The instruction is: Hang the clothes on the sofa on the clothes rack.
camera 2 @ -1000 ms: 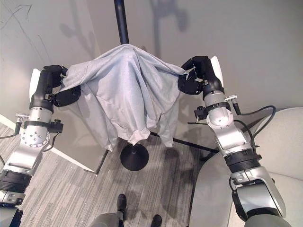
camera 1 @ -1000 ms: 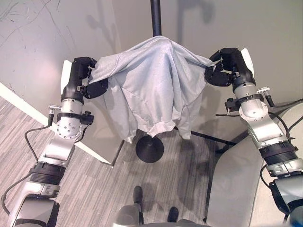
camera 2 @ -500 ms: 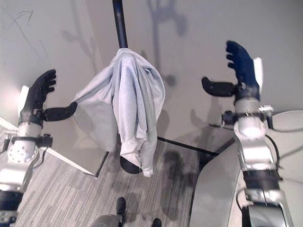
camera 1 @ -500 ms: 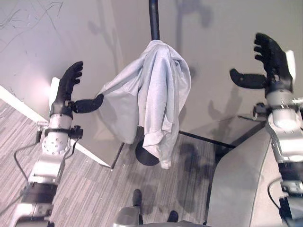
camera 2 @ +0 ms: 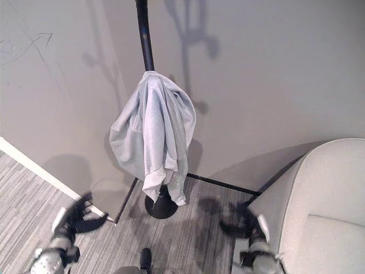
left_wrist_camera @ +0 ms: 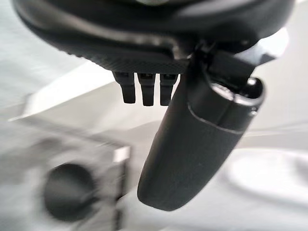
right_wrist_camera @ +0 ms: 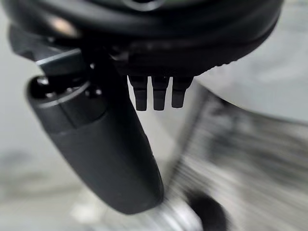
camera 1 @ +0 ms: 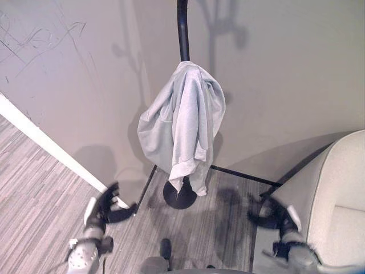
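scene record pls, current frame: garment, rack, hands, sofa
garment: grey sweatshirt, draped over the rack's pole, hanging bunched, free of both hands
rack: black clothes rack, upright, round base on the floor near the wall
left hand: left hand, low, open, holding nothing
right hand: right hand, low by the sofa, open, holding nothing
sofa: light sofa, at the robot's right

One grey garment (camera 1: 181,123), bunched and draped over my one clothes rack (camera 1: 182,28): a single black pole, a single round black base (camera 1: 179,195) on the floor. One sofa (camera 1: 336,200), pale, at my right. My two hands low in the head views: left hand (camera 1: 107,206) and right hand (camera 1: 272,216), one each side of the base, both with fingers straight and holding nothing. One white skirting strip (camera 1: 45,145) along the wall at my left.
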